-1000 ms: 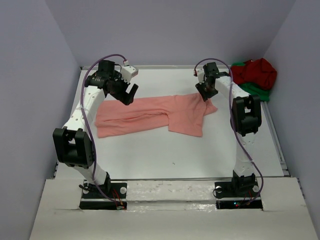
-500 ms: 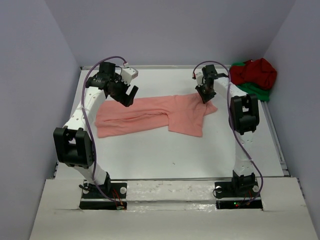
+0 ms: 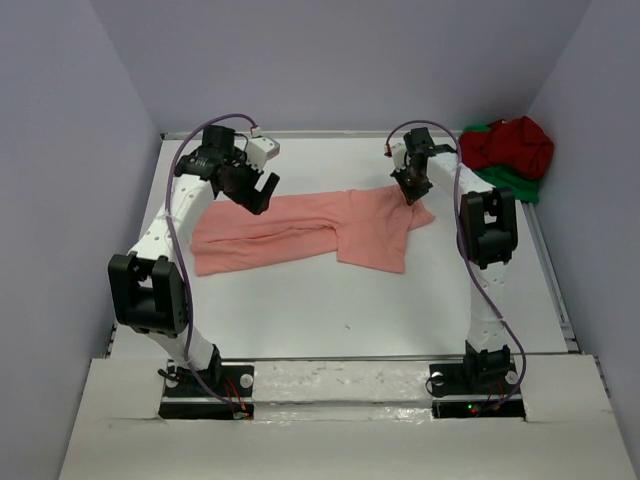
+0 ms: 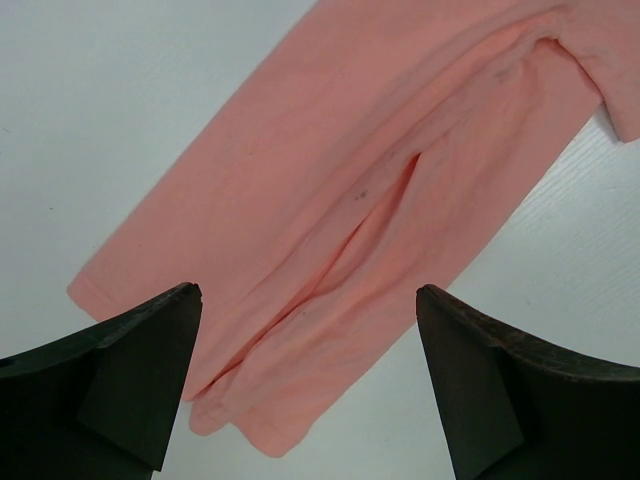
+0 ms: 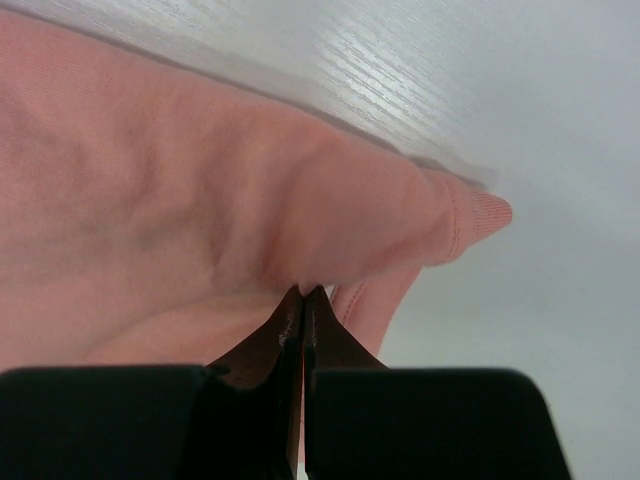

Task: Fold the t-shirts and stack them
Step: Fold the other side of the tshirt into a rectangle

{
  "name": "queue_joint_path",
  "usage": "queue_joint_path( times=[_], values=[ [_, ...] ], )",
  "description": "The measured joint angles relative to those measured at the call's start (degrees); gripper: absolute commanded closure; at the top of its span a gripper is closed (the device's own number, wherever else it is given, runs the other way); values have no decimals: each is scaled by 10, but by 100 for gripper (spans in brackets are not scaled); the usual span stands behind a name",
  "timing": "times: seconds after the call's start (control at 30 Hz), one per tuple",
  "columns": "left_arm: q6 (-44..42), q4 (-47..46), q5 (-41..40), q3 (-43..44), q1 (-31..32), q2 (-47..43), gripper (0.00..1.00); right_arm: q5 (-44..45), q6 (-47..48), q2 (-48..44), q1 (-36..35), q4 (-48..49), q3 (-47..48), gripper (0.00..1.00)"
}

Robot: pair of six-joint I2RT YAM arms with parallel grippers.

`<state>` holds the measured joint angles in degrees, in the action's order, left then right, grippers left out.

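Observation:
The salmon-pink t-shirt [image 3: 300,230] lies spread across the middle of the table, loosely creased lengthwise. My right gripper [image 3: 410,195] is at its far right corner, shut on a pinch of the pink cloth [image 5: 180,180]; the jaws [image 5: 303,292] meet with fabric bunched at their tips. My left gripper [image 3: 262,192] hovers open above the shirt's left part, and its fingers straddle the pink cloth [image 4: 380,130] without touching it [image 4: 308,292]. The dark red t-shirt [image 3: 515,143] lies crumpled on the bright green t-shirt [image 3: 515,183] in the far right corner.
The white table [image 3: 330,310] is bordered by lavender walls on the left, back and right. A raised rim runs along its right edge [image 3: 560,300]. Both arm bases sit at the near edge.
My right gripper has closed on the pink shirt's far right corner. The left gripper has stayed open and barely shifted.

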<state>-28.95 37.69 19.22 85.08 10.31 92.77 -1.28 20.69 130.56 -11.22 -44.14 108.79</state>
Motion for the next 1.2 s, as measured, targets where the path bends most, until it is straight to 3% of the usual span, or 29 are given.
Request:
queue_joint_path(
  times=[0.5, 0.97, 1.13, 1.17, 1.2],
  values=[
    [-3, -62, -19, -131, 21, 31, 1, 0, 1, -25, 0, -35, 12, 100],
    [0, -115, -61, -88, 27, 177, 1, 0, 3, -25, 0, -50, 25, 100],
    [1, -113, -61, -81, 37, 186, 23, 0, 5, -25, 0, -57, 34, 100],
    [1, -113, -61, -81, 39, 186, 34, 0, 6, -25, 0, -59, 37, 100],
    [1, -112, -59, -81, 40, 186, 38, 1, 6, -25, 0, -61, 40, 100]
  ],
)
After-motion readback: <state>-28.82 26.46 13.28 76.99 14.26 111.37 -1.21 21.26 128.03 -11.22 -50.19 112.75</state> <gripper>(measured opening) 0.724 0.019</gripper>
